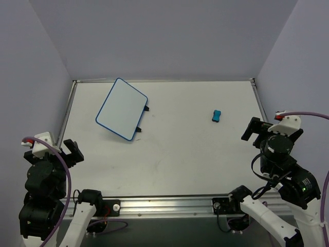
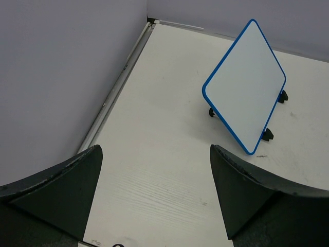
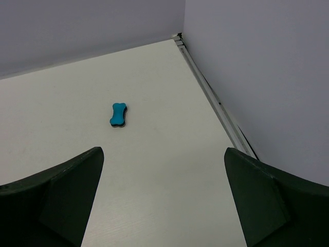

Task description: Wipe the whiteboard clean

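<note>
The whiteboard (image 1: 122, 108) has a blue frame and small black feet. It rests tilted on the table at the back left, and its white face shows no writing. It also appears in the left wrist view as the whiteboard (image 2: 245, 87), well ahead of the fingers. My left gripper (image 2: 156, 154) hangs open and empty at the near left (image 1: 55, 146). A small blue eraser (image 1: 217, 116) lies on the table at the right. Short of it, my right gripper (image 3: 163, 157) stands open and empty at the near right (image 1: 261, 129), with the eraser (image 3: 118, 114) ahead to its left.
Grey walls close in the white table (image 1: 175, 149) on the left, back and right. A metal rail (image 1: 164, 81) runs along the table's edges. The arm bases and cables sit at the near edge.
</note>
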Tool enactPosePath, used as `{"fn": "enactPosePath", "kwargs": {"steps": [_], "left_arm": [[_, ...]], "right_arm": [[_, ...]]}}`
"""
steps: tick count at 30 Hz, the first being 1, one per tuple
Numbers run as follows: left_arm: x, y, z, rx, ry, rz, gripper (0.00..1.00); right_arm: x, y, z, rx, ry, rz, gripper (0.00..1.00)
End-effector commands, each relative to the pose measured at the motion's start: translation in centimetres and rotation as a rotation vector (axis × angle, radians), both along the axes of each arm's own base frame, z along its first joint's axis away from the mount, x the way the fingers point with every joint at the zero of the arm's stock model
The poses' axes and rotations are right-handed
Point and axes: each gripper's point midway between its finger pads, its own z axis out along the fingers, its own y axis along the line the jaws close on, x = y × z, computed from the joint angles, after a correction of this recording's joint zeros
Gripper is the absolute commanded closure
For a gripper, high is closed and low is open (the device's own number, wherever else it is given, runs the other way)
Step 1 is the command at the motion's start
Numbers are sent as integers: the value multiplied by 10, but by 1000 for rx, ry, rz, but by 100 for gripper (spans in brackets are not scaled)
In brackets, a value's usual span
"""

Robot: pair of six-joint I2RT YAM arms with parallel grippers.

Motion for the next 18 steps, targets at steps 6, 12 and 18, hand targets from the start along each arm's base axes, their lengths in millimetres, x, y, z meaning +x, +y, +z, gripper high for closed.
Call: {"fn": "enactPosePath", "kwargs": {"steps": [6,12,18], "left_arm": [[8,-9,11,-2,-46,-49,6],[10,-9,15,3,-35,-53,6],[12,-15,16,-4,-38,-86,6]], "right_arm": [[8,11,-3,-1,13,47,0],[5,9,-1,9,1,37,0],[3,8,-2,16,-4,35,0]]}}
